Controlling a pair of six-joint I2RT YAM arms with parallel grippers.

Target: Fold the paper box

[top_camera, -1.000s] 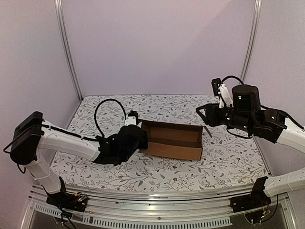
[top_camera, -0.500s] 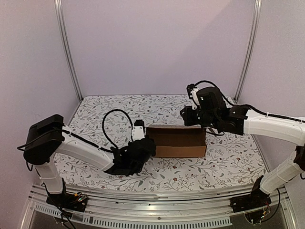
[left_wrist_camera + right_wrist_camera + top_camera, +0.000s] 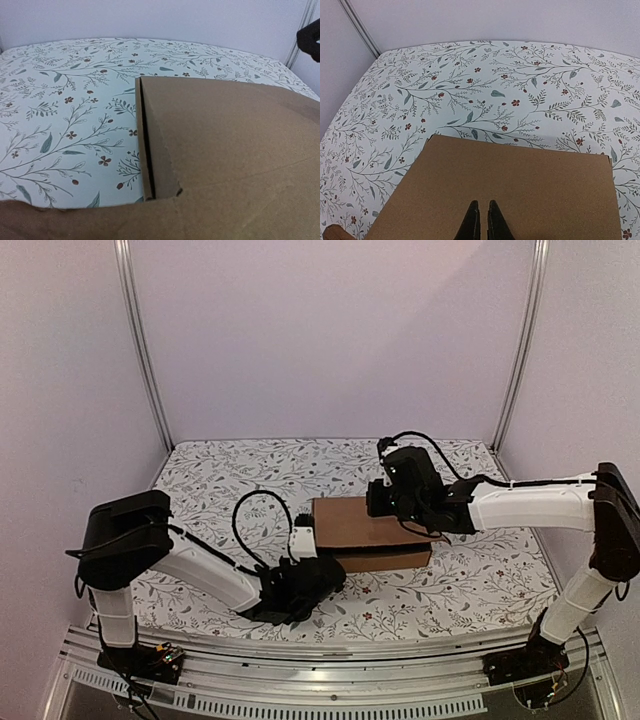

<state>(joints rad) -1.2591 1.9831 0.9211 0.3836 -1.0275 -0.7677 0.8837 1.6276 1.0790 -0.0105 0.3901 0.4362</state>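
Two grippers are at the plain brown corrugated cardboard box point(image 3: 372, 528), which sits near the middle of the flower-patterned table point(image 3: 215, 480), slightly toward its right edge; its lid panel point(image 3: 520, 175) lies folded down over the body, so the closing step looks to be in hand. The right gripper point(image 3: 482, 204) is moving above the lid, fingers pressed almost together and pinching nothing; I judge it is not yet holding the lid flat. The left gripper point(image 3: 318, 575) sits at the box's near left corner, pressed together; whether on cardboard I cannot tell. At the left end a dark gap point(image 3: 147, 150) shows between lid and side wall; the next move probably calls for tucking the lid's end flap in there with pressure on top.
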